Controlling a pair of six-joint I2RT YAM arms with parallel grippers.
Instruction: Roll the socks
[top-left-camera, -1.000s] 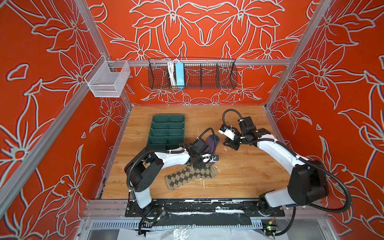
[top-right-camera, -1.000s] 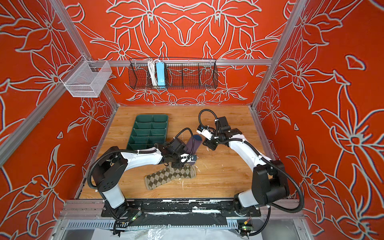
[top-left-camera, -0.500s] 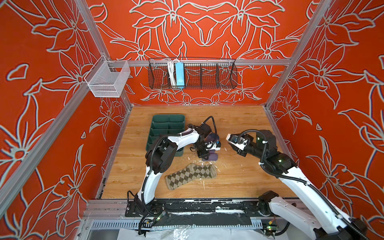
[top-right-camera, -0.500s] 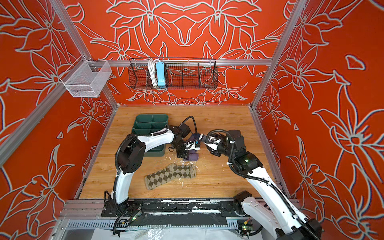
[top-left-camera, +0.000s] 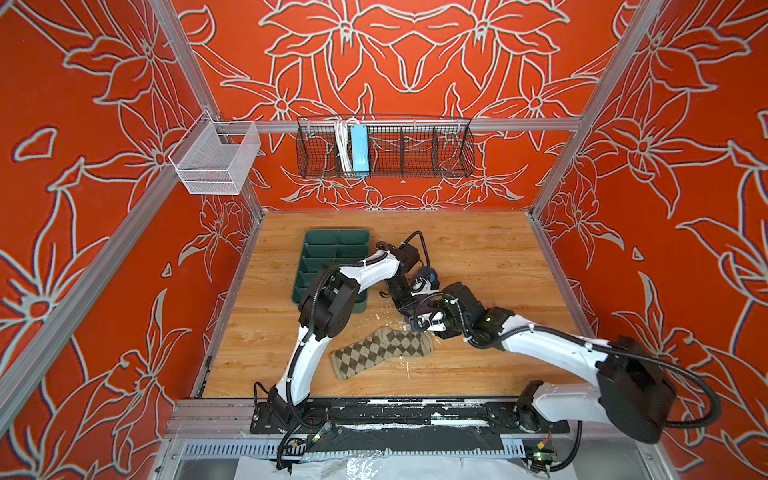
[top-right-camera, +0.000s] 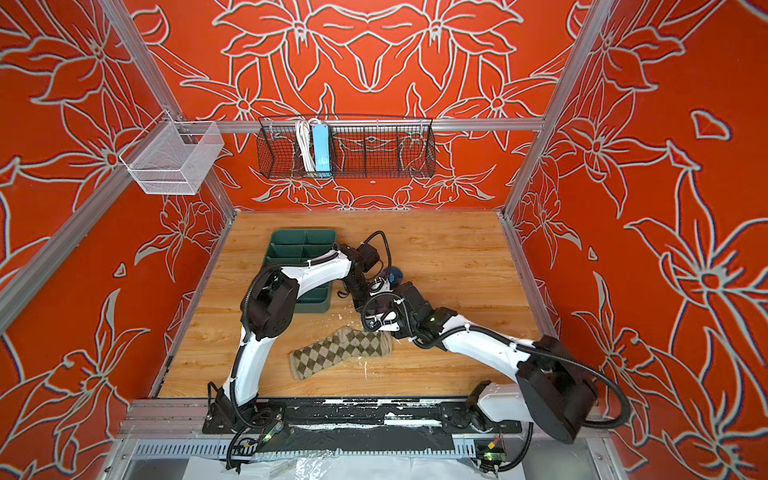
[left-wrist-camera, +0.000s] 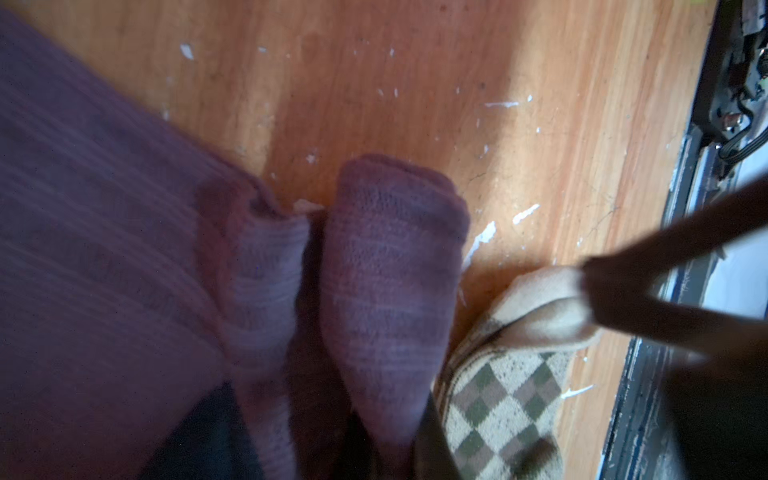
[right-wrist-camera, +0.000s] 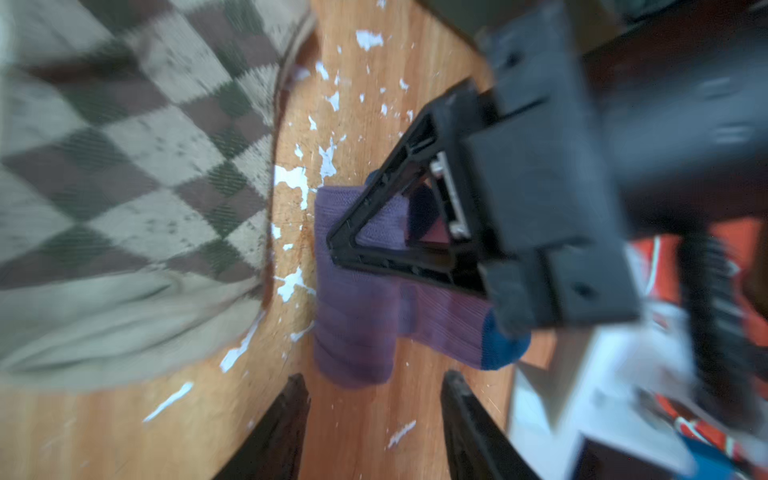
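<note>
Wooden table (top-left-camera: 478, 249), red floral walls. Argyle sock (top-left-camera: 382, 351) lies flat near the front edge. Purple sock (right-wrist-camera: 353, 291), mid-table, is part-rolled and pinched by the closed left gripper (right-wrist-camera: 345, 241). Right gripper (right-wrist-camera: 374, 378) hovers beside the roll, jaws apart and empty. Probable next move: right jaws take the roll.

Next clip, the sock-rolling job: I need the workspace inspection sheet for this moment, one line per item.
Surface: wooden table, with white flecks scattered near the socks.
Job's things: purple sock partly rolled, navy end sticking out; argyle sock flat, unrolled, apart from it.
Clutter: green tray, visible compartments empty.
Grippers: left gripper shut on the purple sock; right gripper open, holding nothing, close to the roll.
Cables: black wrist cable loops above the left gripper; white cord sits in the wire basket.
Surroundings: red floral walls; the wire basket also holds a blue power strip; mesh basket looks empty.
</note>
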